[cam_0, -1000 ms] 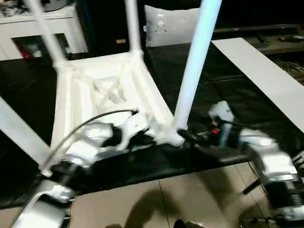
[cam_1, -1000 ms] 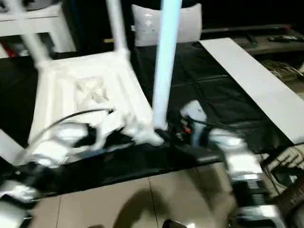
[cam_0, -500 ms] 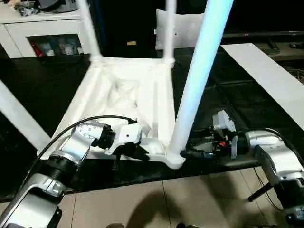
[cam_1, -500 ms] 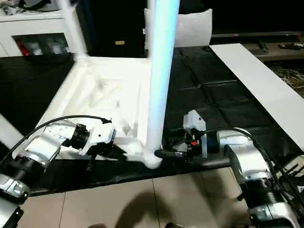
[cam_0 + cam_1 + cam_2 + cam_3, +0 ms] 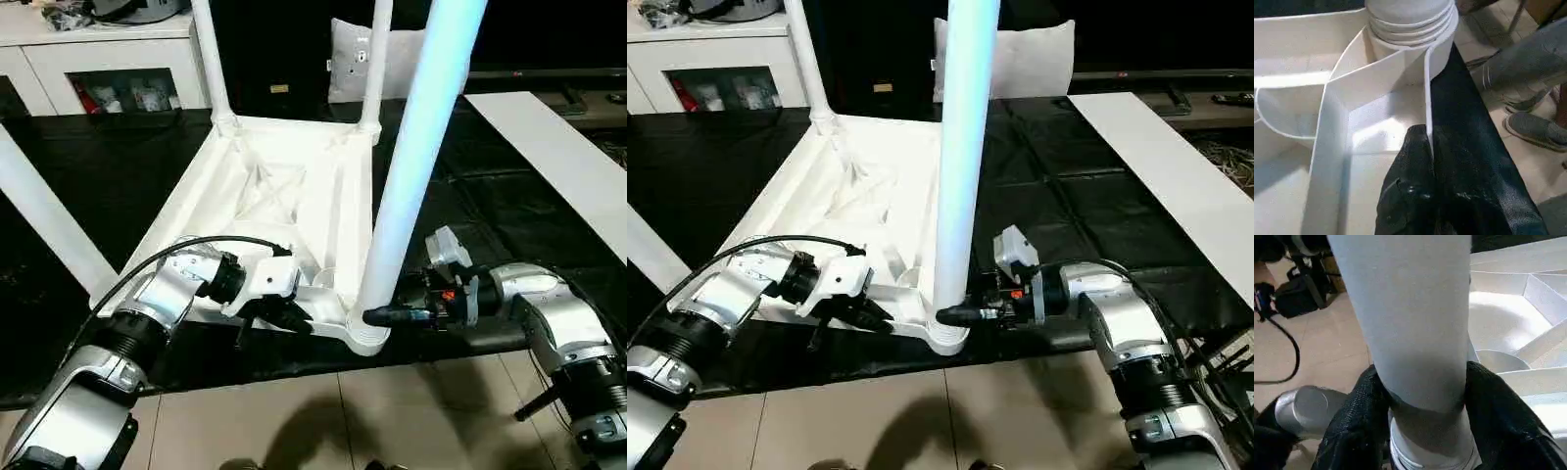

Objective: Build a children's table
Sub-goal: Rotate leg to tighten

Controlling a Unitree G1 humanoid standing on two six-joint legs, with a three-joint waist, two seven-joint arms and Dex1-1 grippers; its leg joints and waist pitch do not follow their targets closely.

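- The table (image 5: 284, 196) lies upside down on a black mat (image 5: 490, 206), its ribbed underside facing up and its legs pointing straight up.
- The tabletop's long axis runs away from the robot, from the near corner between the two end effectors toward the white cabinet (image 5: 108, 69) at the back.
- The right end effector (image 5: 377, 316) reaches in level from the right, its two black fingers (image 5: 1352, 426) set on either side of the near leg (image 5: 416, 147) just above the corner socket, and they touch the leg on both sides.
- That leg stands upright, rising directly from the right end effector out of the top of the head views.
- The left end effector (image 5: 294, 318) is closed, pinching the thin rim wall of the tabletop just beside the same socket, on its left side.
- A long white board (image 5: 558, 162) lies on the mat, well apart to the right of the right end effector.
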